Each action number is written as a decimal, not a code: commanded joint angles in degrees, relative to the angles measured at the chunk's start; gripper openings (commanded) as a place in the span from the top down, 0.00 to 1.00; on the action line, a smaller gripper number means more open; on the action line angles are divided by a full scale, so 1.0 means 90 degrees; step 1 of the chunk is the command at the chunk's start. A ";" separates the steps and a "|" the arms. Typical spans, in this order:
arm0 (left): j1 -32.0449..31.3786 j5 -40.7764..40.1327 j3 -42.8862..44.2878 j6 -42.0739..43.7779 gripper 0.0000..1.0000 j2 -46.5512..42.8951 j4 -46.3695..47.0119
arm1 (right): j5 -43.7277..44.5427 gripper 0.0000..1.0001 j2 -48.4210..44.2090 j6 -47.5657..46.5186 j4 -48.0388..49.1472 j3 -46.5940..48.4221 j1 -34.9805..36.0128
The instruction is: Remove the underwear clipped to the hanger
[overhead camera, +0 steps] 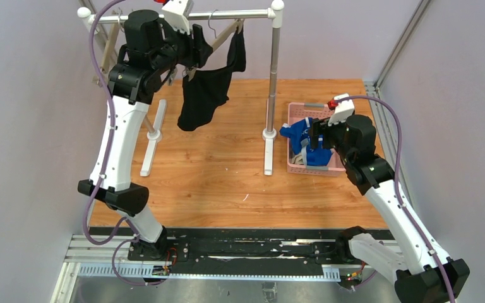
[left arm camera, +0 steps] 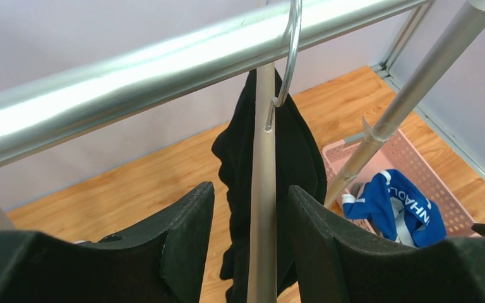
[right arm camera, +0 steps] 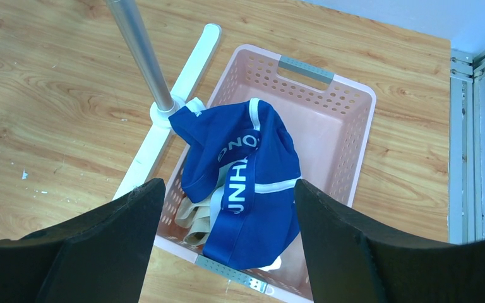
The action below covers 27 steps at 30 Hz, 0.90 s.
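Step in hand: likely the last of three removals; left arm raised to the hanger (left arm camera: pixel 264 189) for the black briefs (overhead camera: pixel 205 95).
Black briefs: hanging from the hanger under the rail (overhead camera: pixel 227 14), one side high, the rest drooping well above the worktop (overhead camera: pixel 215 177); not yet off.
Blue briefs: heaped in the pink basket (right arm camera: pixel 353 126), white lettering up (right arm camera: pixel 240 183).
Beige-banded briefs: under the blue pair in the same basket, only the waistband showing (right arm camera: pixel 192 221).
Left end effector: fingers moderately spread (left arm camera: pixel 249 214), straddling the hanger's pale arm just below the hook; gripping nothing; contact with wood or cloth not clear.
Right end effector: spread wide (right arm camera: pixel 227 202), empty, poised over the basket above the blue briefs, touching nothing.
Clips: not clearly made out in any view.
Next move, as judged: close on the hanger's pale arm, then pull the black cloth down and away to free it, with care not to drag the hanger along the rail; carry to the basket afterwards.
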 commanded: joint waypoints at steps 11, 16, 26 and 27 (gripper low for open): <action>-0.0121 -0.0200 -0.0300 0.0087 0.65 0.0178 0.0244 | -0.0112 0.23 -0.0125 -0.0042 0.0047 -0.0107 0.0093; -0.0136 -0.0220 -0.0339 0.0092 0.95 0.0245 0.0250 | -0.0037 0.23 -0.0191 -0.0068 0.0070 -0.0144 0.0098; -0.0190 -0.0065 -0.0119 0.0029 1.00 0.0214 0.0578 | -0.0041 0.23 -0.0277 -0.0086 0.0091 -0.0226 0.0098; -0.0203 -0.0065 -0.0119 0.0037 1.00 0.0186 0.0641 | -0.0055 0.23 -0.0278 -0.0082 0.0101 -0.0233 0.0098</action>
